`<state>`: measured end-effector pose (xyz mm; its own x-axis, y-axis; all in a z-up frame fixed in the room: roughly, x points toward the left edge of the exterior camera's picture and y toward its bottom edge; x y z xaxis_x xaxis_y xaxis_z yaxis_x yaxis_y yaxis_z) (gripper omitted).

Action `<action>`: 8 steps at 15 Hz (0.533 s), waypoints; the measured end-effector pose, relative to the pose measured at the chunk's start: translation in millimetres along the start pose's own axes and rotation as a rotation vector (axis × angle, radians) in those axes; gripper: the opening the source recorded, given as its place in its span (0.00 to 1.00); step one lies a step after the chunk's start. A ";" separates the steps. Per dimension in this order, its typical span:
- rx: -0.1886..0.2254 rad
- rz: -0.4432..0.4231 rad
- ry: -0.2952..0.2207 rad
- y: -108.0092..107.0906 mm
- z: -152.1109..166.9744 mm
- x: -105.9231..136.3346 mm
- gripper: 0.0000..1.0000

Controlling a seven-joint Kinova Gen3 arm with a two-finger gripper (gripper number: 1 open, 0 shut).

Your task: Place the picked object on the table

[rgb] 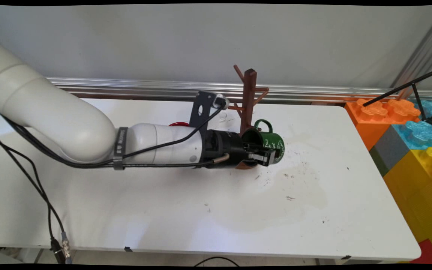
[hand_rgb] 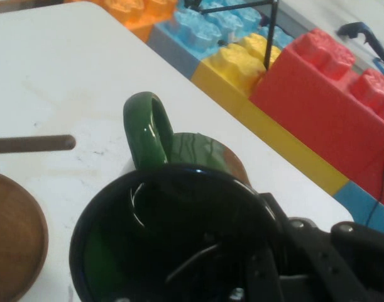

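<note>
Your claw [rgb: 266,155] grips the green mug [rgb: 270,142] by its rim (one finger inside), mouth tipped toward the arm, just beside the wooden mug tree [rgb: 249,101] near the counter's [rgb: 201,210] far edge

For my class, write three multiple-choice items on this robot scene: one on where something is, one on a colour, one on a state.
1. Where does the mug tree stand?
A. behind the mug, toward the wall
B. at the table's near edge
C. on the toy bricks

2. What colour is the mug?
A. red
B. green
C. white

3. How is the mug held?
A. standing on the table
B. hung on a peg
C. gripped at its rim by the gripper, tipped sideways

Answers: 1 A, it rises behind the mug; 2 B, green wall and handle; 3 C, one finger sits inside the rim.
</note>
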<state>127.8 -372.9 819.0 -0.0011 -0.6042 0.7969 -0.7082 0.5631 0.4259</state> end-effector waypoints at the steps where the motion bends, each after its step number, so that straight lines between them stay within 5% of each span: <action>1: -0.008 0.011 -0.012 1.3 -4.2 2.5 0.00; 8: -0.046 0.111 -0.086 4.1 -35.9 34.7 0.00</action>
<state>150.1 -371.3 863.9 -0.1397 -0.5815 0.8015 -0.6673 0.6533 0.3577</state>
